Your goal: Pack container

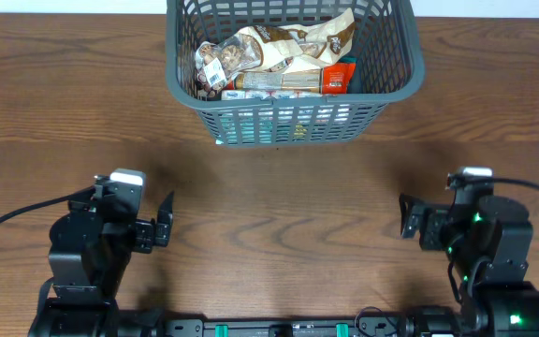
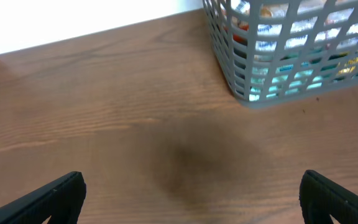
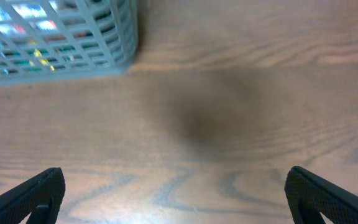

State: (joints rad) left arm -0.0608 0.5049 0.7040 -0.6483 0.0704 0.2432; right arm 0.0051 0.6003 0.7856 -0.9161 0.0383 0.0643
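Here's the picture: the container (image 1: 288, 122) sits at the far edge of the desk (image 1: 279, 187), dead centre, and it's loaded. Snack packets (image 1: 279, 51) are heaped inside, with a crinkled tan bag on top and an orange-red one tucked in at the right. Down at the near side, the left end effector (image 1: 164, 223) hangs above bare wood, fingers spread wide, nothing between them. Same story for the right end effector (image 1: 408, 217): jaws wide apart, empty, well clear of the container. Both wrist views confirm it (just woodgrain between the fingertips, with a corner of the lattice wall up top). No loose packet shows anywhere on the desk, so I'd call the packing done, or as good as. Nothing visible is left to pick up.
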